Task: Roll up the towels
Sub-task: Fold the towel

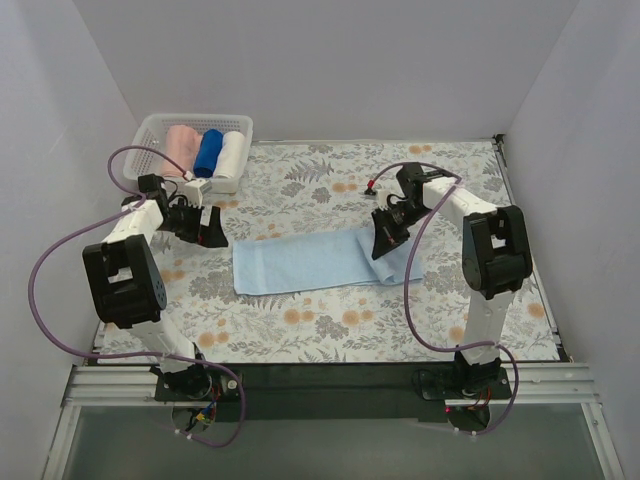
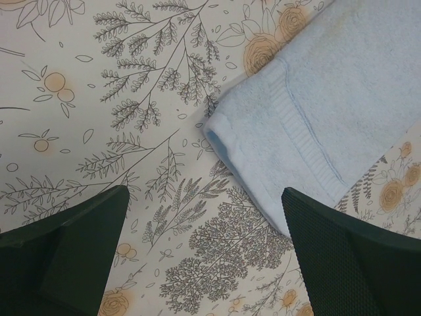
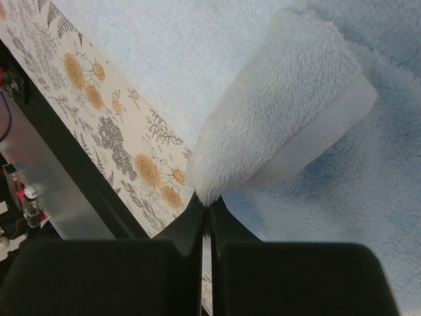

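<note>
A light sky-blue towel (image 1: 315,263) lies flat along the middle of the flower-patterned table. My right gripper (image 1: 388,240) is shut on its right end. In the right wrist view a raised fold of that towel (image 3: 283,112) is pinched at the tips of this gripper (image 3: 206,205). My left gripper (image 1: 208,232) hangs open just left of the towel's left end. Seen from the left wrist, this gripper (image 2: 204,257) holds nothing, and the towel's corner (image 2: 316,92) lies by the right finger (image 2: 348,257). A salmon-pink towel (image 1: 181,143) sits rolled in the basket.
A white basket (image 1: 200,118) stands at the back left, just behind my left arm. Beside the pink towel it holds a dark blue roll (image 1: 208,152) and a white roll (image 1: 232,152). White walls close in the table on three sides.
</note>
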Robot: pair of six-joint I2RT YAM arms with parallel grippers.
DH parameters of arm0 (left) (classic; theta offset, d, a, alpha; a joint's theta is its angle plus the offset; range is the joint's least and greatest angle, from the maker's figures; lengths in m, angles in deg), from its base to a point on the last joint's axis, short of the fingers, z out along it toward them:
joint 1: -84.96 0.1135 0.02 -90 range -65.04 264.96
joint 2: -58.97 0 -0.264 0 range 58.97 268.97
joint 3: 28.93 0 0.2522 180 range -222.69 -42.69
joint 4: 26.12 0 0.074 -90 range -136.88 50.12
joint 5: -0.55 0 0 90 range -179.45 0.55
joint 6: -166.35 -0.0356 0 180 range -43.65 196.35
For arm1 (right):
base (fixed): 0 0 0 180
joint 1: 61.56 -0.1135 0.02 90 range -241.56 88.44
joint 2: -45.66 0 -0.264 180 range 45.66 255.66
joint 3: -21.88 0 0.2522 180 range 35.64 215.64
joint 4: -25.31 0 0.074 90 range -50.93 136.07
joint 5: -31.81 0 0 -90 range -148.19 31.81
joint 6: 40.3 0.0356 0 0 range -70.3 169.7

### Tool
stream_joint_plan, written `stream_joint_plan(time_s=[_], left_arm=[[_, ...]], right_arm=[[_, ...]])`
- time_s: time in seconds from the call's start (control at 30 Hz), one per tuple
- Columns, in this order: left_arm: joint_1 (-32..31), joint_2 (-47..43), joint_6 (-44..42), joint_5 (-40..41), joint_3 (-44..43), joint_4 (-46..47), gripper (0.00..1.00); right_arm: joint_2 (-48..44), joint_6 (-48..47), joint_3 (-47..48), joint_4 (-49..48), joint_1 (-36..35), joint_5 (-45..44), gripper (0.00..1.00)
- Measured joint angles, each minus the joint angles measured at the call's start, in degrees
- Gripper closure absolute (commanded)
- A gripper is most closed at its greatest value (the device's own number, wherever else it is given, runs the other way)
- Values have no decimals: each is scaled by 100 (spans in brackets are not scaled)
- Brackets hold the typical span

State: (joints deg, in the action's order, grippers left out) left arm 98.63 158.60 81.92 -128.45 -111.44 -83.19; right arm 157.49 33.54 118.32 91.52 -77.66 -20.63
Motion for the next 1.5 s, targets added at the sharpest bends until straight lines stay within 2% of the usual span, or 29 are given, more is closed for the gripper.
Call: stream_joint_plan(time_s=[0.47,0.87,0.93,1.0,1.07,1.17,1.27,1.33,1.4,1.43,1.5], left_arm=[[0,-66,87,79,164,166,2],[0,-83,85,109,164,199,2],[0,-83,85,107,164,197,2],[0,-83,83,107,168,199,2],[0,-87,70,101,188,203,2],[0,-127,4,46,240,203,2],[2,-275,-122,-90,313,203,2],[-4,-455,-199,-195,365,221,7],[-39,-678,-282,-273,402,234,16],[-74,-782,-319,-299,417,247,28],[-192,-938,-411,-319,437,240,36]], right_arm=[[236,697,293,-560,-195,4,99],[299,828,391,-758,-455,4,99],[365,859,391,-761,-540,-9,76],[439,872,391,-765,-592,-9,59],[538,881,426,-758,-649,4,55],[599,837,468,-741,-669,83,58],[577,706,542,-699,-636,264,71],[503,625,540,-647,-586,328,80],[382,535,535,-588,-479,323,86],[310,474,529,-568,-400,293,87],[175,291,492,-525,-210,142,91]])
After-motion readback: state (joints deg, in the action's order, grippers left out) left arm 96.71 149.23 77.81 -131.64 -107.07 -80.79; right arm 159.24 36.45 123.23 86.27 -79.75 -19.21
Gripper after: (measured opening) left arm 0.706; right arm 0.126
